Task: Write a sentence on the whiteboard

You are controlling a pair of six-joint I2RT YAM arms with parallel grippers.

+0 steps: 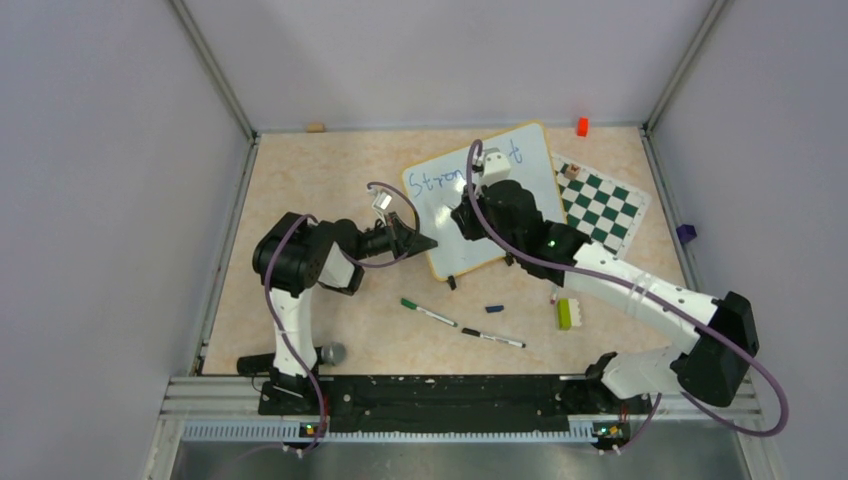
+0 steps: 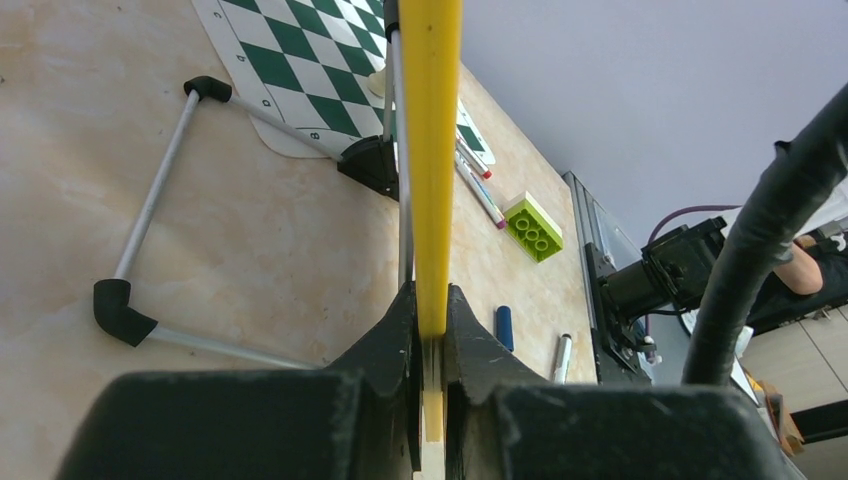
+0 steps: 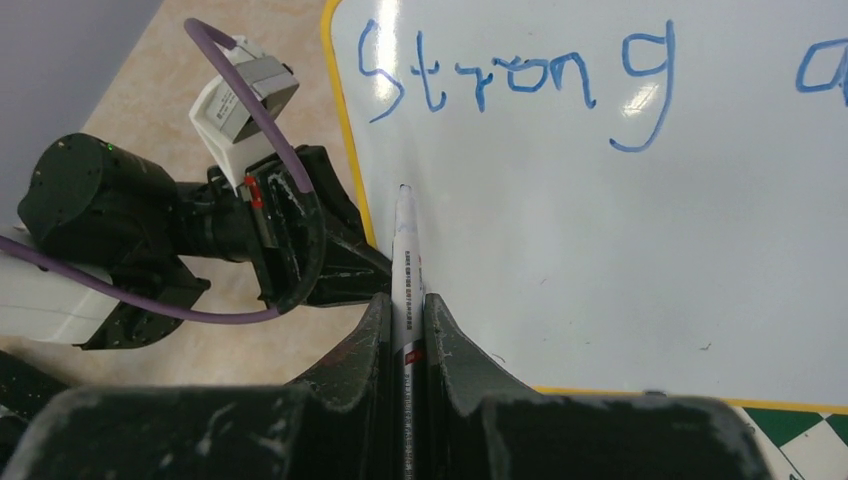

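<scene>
1. Left jaws clench the whiteboard (image 1: 437, 215) by its nine-o'clock rim, at one o'clock on the counter (image 1: 320, 170).
2. Right jaws grasp the marker (image 3: 405, 250) under the sentence (image 3: 510, 85); hard pressure could twist the board loose.

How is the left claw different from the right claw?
The left claw pinches the yellow rim of the whiteboard; the right claw pinches a marker. The left claw sits at the whiteboard's side edge; the right claw hangs over its white face, below the blue writing. Both are black and shut tight on something.
</scene>
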